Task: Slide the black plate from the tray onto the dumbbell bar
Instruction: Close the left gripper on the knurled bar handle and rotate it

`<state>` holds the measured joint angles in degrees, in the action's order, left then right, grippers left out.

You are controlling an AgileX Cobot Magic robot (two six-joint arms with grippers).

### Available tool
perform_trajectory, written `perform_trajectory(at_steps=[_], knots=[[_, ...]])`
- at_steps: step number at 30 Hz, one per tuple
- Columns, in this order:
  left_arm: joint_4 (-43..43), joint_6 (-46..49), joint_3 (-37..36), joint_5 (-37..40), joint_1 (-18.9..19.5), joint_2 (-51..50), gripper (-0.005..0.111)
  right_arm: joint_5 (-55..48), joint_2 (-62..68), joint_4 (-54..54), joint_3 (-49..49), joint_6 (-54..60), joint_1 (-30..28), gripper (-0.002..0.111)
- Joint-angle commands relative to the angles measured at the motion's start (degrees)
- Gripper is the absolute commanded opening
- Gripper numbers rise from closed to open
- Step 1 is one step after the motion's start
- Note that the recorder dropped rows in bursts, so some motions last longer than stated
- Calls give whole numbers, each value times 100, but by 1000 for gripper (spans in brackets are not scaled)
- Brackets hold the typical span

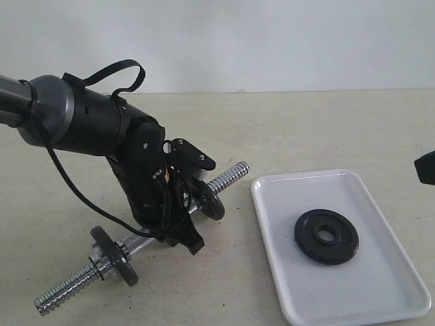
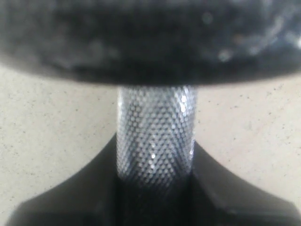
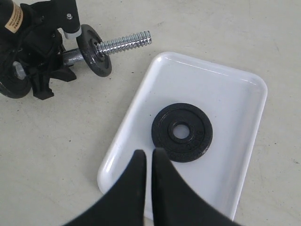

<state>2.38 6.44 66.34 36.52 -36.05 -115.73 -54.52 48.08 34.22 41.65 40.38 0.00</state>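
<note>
The right gripper (image 3: 149, 165), its fingers almost pressed together and empty, hangs over the rim of the tray (image 3: 225, 94), the black plate (image 3: 182, 132) lies flat in the tray's middle, and farther off the left gripper (image 1: 182, 212) pinches the knurled middle of the dumbbell bar (image 1: 228, 178).

The exterior camera is standing off in front, raised a little and tilting down across the tabletop (image 1: 306, 129) toward a pale wall (image 1: 272, 41). It is taking in the dumbbell bar (image 1: 139, 243) on the left and the tray (image 1: 380, 299) on the right. The left wrist camera is pressing in very close, staring past its end effector (image 2: 155, 188) at the bar's knurled middle. The right wrist camera is hanging higher, looking down over its end effector (image 3: 148, 160) at the whole tray. It is sharing the tray and the bar's threaded end with the exterior view.
</note>
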Motion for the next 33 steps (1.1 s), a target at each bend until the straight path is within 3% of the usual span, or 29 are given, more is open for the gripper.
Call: perform_trajectory(at_steps=[1, 6, 9, 24, 27, 30, 33], knots=[[196, -51, -98, 441, 18, -161, 17, -1, 3, 12, 56, 42, -3, 0], [196, -196, -98, 441, 18, -161, 44, -1, 3, 12, 56, 42, -3, 0], [196, -242, -98, 450, 18, -161, 53, -1, 3, 12, 56, 42, -3, 0], [453, -476, -98, 853, 18, -161, 54, 23, 3, 12, 56, 42, -3, 0], [453, -515, -98, 797, 18, -161, 48, 23, 3, 12, 56, 42, -3, 0], [453, -515, -98, 759, 18, -161, 31, 22, 3, 12, 56, 53, -3, 0], [453, -515, -98, 660, 18, -161, 6, 22, 3, 12, 56, 63, -3, 0]])
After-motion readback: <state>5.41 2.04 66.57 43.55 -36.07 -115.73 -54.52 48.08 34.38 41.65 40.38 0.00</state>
